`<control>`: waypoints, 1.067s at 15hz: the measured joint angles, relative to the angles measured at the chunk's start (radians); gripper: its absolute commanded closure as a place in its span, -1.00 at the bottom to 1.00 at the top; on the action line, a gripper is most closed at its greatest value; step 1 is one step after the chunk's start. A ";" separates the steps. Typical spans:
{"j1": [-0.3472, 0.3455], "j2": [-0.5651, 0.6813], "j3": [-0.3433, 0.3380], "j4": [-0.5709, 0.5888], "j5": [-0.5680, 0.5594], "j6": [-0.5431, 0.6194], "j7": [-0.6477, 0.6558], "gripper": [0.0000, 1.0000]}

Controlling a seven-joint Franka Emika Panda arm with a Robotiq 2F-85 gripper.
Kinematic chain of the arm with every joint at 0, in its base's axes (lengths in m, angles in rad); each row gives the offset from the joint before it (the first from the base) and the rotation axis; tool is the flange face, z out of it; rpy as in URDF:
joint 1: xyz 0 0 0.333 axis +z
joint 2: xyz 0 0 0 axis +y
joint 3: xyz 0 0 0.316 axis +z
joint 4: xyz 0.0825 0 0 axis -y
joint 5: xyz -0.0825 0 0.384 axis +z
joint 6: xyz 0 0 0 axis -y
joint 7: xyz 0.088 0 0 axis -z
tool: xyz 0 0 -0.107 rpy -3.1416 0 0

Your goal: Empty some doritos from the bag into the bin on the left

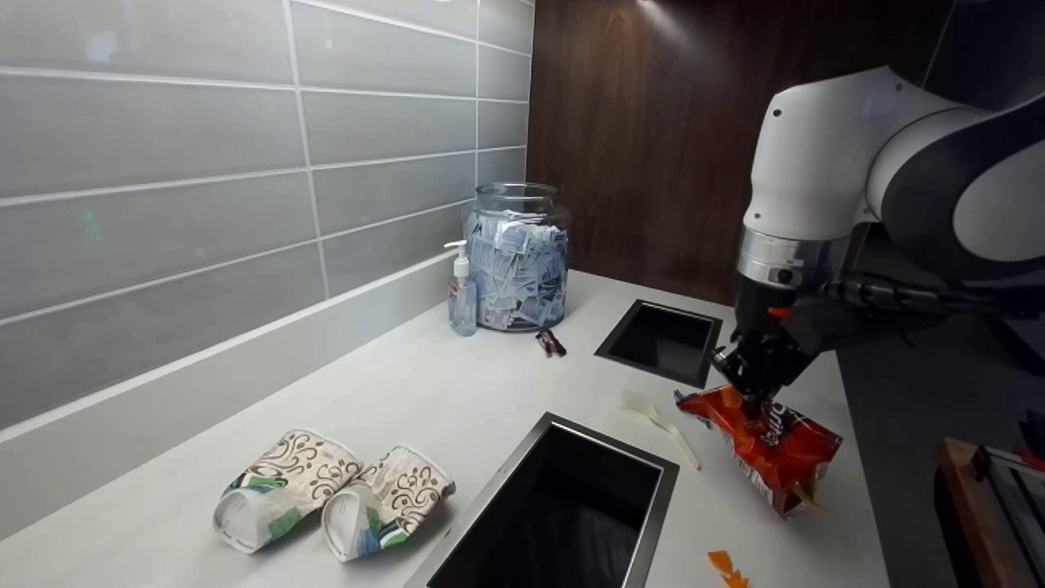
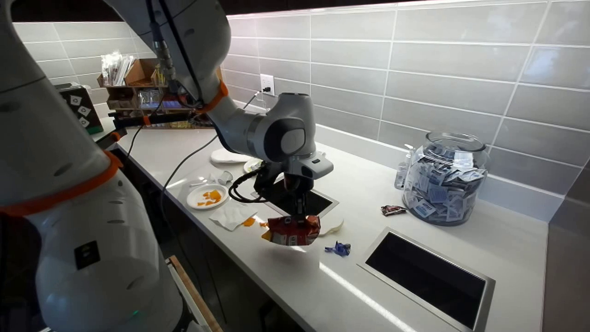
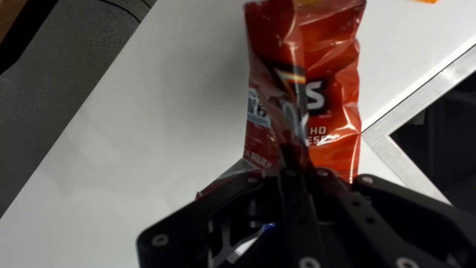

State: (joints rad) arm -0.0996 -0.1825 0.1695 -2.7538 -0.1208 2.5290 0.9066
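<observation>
claw [image 2: 300,216] clamped on red chip bag [image 2: 294,233], held right beneath it. bag likely light, soft, slick; contents brittle. hold seems best on upper film, squeezing gently. long axis roughly level; end with chip [image 1: 807,498] peeking out points from claw toward orange bits [image 1: 722,562]. nearer bin [image 1: 612,443] off to claw's side.

Towards the worktop's [image 1: 482,400] wall edge lay two cups [image 1: 286,482] [image 1: 392,498]; near a corner, one jar [image 1: 516,261], one bottle [image 1: 463,304]; between edges, two bins [image 1: 655,523] [image 1: 650,367], at least two plates [image 2: 192,198] [image 2: 247,165]; towards the front edge, one bag [image 1: 788,453], one fork [image 1: 665,424], one napkin [image 2: 233,216].
</observation>
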 measured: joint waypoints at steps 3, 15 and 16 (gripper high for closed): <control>0.001 0.026 -0.009 0.000 -0.014 0.014 0.005 0.19; 0.003 0.017 -0.023 0.014 -0.063 0.016 0.022 -1.00; 0.005 0.004 -0.023 0.013 -0.069 0.013 0.026 -1.00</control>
State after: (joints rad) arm -0.0948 -0.1786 0.1465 -2.7413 -0.1895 2.5416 0.9324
